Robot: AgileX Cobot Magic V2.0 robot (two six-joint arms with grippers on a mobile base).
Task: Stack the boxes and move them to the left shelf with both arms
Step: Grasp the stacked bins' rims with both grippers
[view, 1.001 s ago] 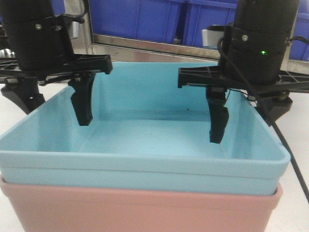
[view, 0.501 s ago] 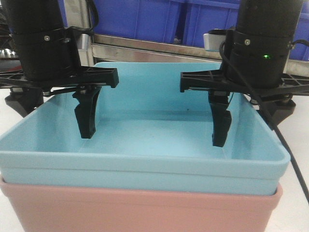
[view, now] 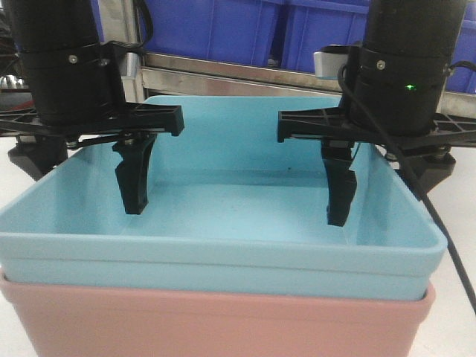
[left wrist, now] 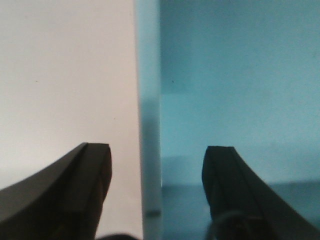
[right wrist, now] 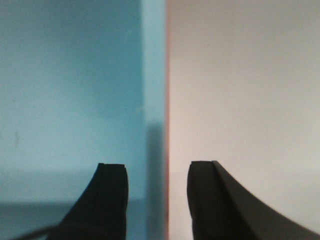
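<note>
Salmon-pink tub (view: 216,323) sits nearest me on the white bench (left wrist: 60,75). The matching aqua tub (view: 245,201) is nested inside it, so only a pink band shows under the aqua rim. Both are smooth-walled with rounded corners.

My left claw (left wrist: 157,149) is spread wide astride the aqua tub's left wall, one finger inside and one outside over the bench, gripping nothing. My right claw (right wrist: 156,166) straddles the right wall the same way, parted and not pinching; a sliver of pink edge shows beside the aqua rim there. A black cable (view: 446,245) trails down past the right corner.

Behind the tubs runs a brushed-steel bar (view: 245,74), and beyond it stand dark blue bins (view: 216,30).
</note>
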